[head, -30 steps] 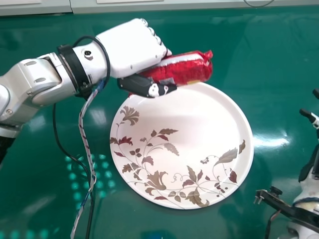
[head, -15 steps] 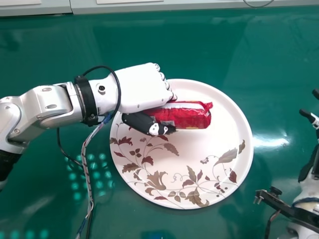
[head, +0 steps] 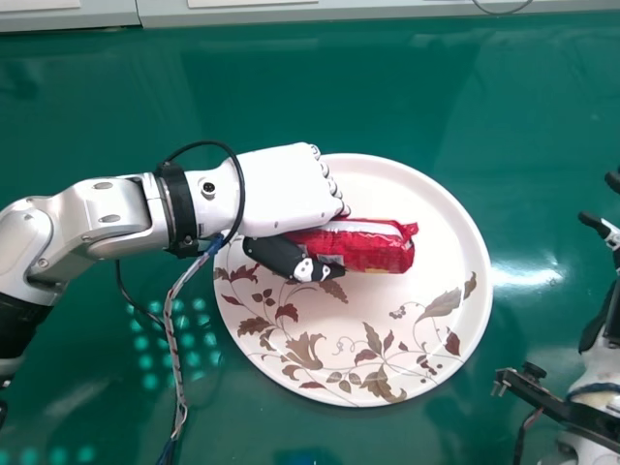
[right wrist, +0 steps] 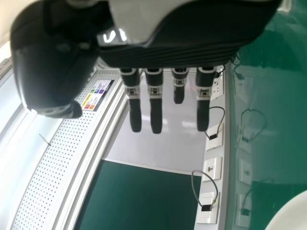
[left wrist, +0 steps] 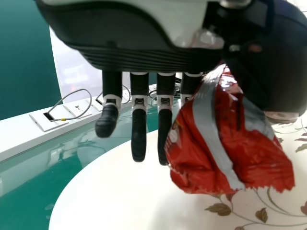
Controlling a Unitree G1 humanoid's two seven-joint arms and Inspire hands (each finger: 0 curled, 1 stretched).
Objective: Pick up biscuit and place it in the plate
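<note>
My left hand [head: 289, 190] is over the upper left part of the white plate [head: 387, 329], its thumb and fingers pinching the red biscuit packet [head: 373, 246]. In the left wrist view the biscuit packet [left wrist: 225, 143] lies between the thumb and fingers of my left hand [left wrist: 139, 129], low above the plate [left wrist: 110, 191]; I cannot tell whether it touches the plate. My right hand [head: 603, 320] stays at the right edge of the head view, away from the plate; in the right wrist view the fingers of my right hand [right wrist: 156, 105] are straight.
The plate, with its leaf pattern, stands on a glossy green table [head: 542, 107]. A black cable [head: 172, 417] and a braided one hang from my left wrist. Wall sockets with grey leads line the table's far edge in the left wrist view.
My left hand has come down toward the near side with the biscuit packet in it, from the plate's far rim to over the plate. My right hand has hardly moved.
</note>
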